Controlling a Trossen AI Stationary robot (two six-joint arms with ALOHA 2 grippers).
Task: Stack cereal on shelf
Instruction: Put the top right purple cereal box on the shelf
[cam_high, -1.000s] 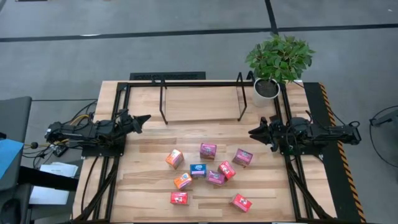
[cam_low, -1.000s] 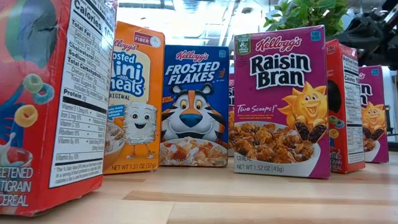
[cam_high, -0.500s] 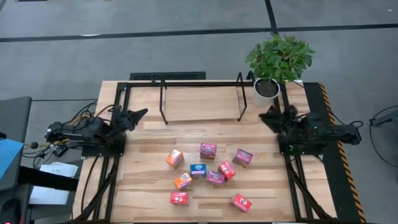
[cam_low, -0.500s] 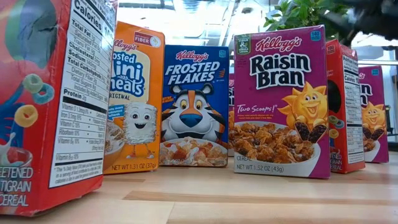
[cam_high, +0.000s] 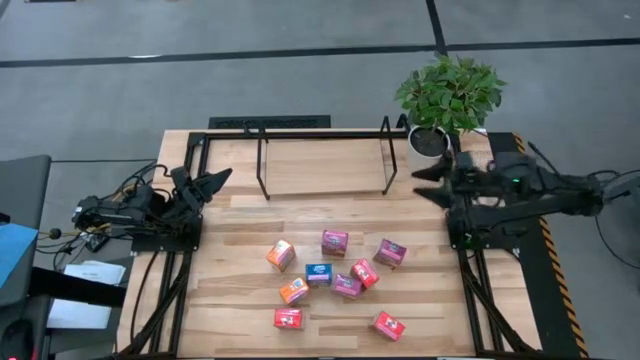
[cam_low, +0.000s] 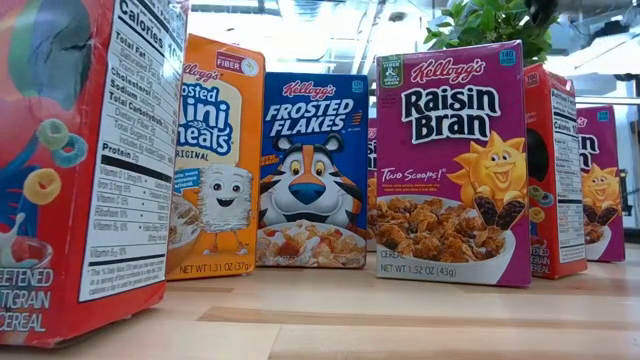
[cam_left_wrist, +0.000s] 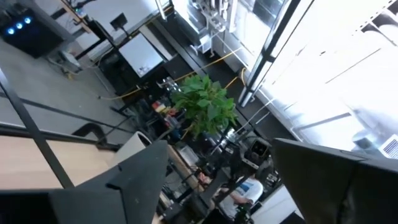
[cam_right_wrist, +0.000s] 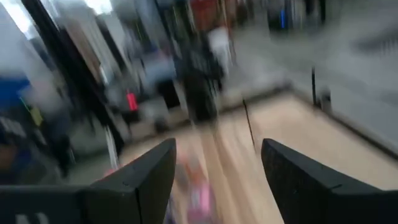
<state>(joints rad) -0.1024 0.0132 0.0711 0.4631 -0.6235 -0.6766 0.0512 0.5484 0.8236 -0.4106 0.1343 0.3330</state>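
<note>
Right pincer (cam_high: 432, 180), fingers spread, empty, has swung up off the bench (cam_high: 240, 255) edge toward the plant (cam_high: 449, 90); left pincer (cam_high: 207, 184), also spread, lifted slightly. Shelf (cam_high: 323, 160) bare at the far side. Cereal (cam_high: 334, 241) untouched mid-bench; judged: reach just starting.

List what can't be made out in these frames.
- Low view: the shelf is hidden behind the cereal cartons, and no gripper shows.
- Low view: the near red carton is cut off by the picture's left edge.
- High view: carton fronts are too small to read.
- Right wrist view: motion blur smears the table and cartons beyond the right gripper.
- Left wrist view: the left gripper faces the room, showing no cartons.
</note>
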